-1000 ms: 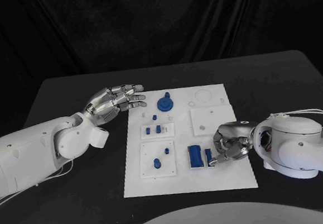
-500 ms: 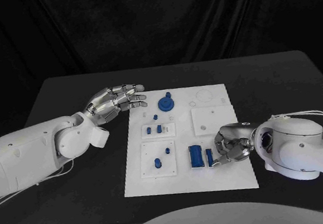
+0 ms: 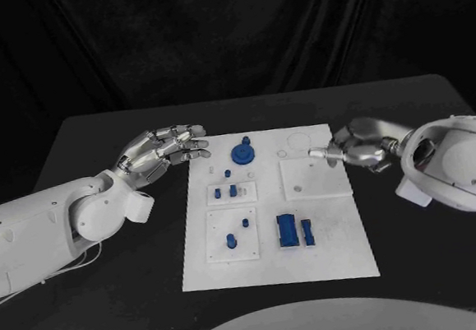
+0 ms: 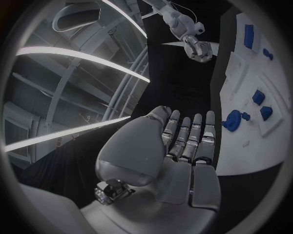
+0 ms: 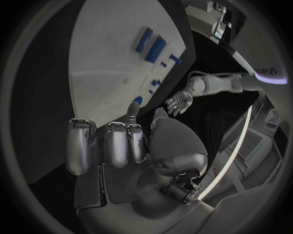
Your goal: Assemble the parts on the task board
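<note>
Two hands flank the white task board (image 3: pixel 273 201), which lies mid-surface on the black surface (image 3: pixel 90 136). The left hand (image 3: pixel 165 151) hovers just off the board's far left corner, fingers loosely curled, holding nothing I can see. The right hand (image 3: pixel 355 148) sits over the board's right edge beside a raised square plate (image 3: pixel 314 176); its fingers are drawn in, and I cannot tell whether a part is in them.

The parts look like small rigid plastic: light, stiff, probably smooth enough to slip, so a fingertip pinch across the narrow sides seems best. A round blue piece (image 3: pixel 243 151) stands at the far end, small pegs (image 3: pixel 227 190) sit in the middle left tray, and two blue blocks (image 3: pixel 294 231) lie near the front.

The board's edges are low. Open surface lies on both sides and in front, giving room to approach.
</note>
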Action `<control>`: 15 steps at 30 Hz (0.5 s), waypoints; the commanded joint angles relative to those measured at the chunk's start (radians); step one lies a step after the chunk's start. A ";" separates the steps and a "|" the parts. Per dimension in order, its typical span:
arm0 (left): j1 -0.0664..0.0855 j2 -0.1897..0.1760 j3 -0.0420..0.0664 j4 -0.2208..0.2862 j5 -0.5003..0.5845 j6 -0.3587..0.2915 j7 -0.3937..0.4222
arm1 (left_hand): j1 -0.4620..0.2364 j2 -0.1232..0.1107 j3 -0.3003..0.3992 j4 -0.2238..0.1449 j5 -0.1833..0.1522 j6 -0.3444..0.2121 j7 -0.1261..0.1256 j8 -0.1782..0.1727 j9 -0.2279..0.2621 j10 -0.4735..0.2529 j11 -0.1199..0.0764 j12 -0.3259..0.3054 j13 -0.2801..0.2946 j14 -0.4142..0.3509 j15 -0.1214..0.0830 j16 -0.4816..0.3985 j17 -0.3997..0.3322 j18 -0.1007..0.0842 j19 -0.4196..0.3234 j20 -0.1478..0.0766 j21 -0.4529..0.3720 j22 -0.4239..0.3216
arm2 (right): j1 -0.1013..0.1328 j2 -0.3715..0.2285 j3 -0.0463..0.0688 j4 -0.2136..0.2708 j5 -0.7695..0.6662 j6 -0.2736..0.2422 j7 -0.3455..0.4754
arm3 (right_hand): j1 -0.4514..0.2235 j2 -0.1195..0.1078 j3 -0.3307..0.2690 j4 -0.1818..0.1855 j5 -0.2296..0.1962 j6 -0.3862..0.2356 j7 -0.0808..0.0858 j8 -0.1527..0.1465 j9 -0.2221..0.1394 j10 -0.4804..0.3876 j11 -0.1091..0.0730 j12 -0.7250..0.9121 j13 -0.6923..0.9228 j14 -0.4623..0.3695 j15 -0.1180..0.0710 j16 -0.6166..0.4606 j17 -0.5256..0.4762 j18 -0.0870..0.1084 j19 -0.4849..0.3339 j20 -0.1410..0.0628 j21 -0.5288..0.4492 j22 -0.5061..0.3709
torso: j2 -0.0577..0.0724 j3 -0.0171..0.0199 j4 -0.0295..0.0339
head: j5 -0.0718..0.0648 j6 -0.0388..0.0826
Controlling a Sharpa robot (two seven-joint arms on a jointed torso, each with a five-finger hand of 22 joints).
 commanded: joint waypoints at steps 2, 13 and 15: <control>0.001 0.002 0.001 0.012 -0.045 -0.065 0.175 | -0.049 -0.018 -0.032 0.054 0.000 0.031 -0.013 0.009 0.000 0.059 0.014 0.014 -0.001 0.023 -0.005 0.010 -0.003 -0.015 0.018 -0.002 0.008 0.001 | 0.020 0.014 -0.001 -0.057 0.535 -0.293 0.485 | 0.005 0.027 -0.064 0.004 0.073 0.040 0.020 -0.095 -0.142 -0.163 0.025 -0.344 -0.072 -0.081 0.020 -0.572 -0.336 0.087 -0.148 0.020 -0.490 -0.105 | -0.013 -0.0001 0.0007 | -0.007 0.000; 0.001 0.014 0.001 0.021 -0.148 -0.300 0.396 | -0.141 -0.017 -0.245 0.160 -0.267 -0.091 -0.059 -0.122 -0.037 -0.182 -0.161 -0.284 -0.019 -0.343 -0.160 -0.461 -0.054 0.027 -0.346 -0.090 -0.046 -0.143 | -0.067 0.057 -0.001 -0.183 0.632 -0.237 0.932 | 0.075 -0.135 0.049 0.016 -0.086 -0.524 -0.080 -0.522 -0.625 -1.296 0.180 -1.351 -0.977 -1.384 0.309 -1.235 -1.171 0.046 -1.410 0.285 -1.292 -1.182 | -0.033 0.0069 -0.0034 | -0.012 0.000; 0.001 0.013 0.001 0.023 -0.170 -0.346 0.417 | -0.137 -0.014 -0.272 0.160 -0.276 -0.198 -0.096 -0.172 -0.051 -0.246 -0.204 -0.360 -0.027 -0.361 -0.207 -0.557 -0.066 0.049 -0.378 -0.111 -0.044 -0.185 | -0.088 0.066 -0.001 -0.199 0.577 -0.227 0.960 | 0.064 -0.174 0.088 0.008 -0.090 -0.565 -0.130 -0.540 -0.675 -1.362 0.141 -1.372 -1.058 -1.436 0.308 -1.296 -1.228 0.024 -1.443 0.284 -1.320 -1.251 | -0.034 0.0085 -0.0046 | -0.013 0.000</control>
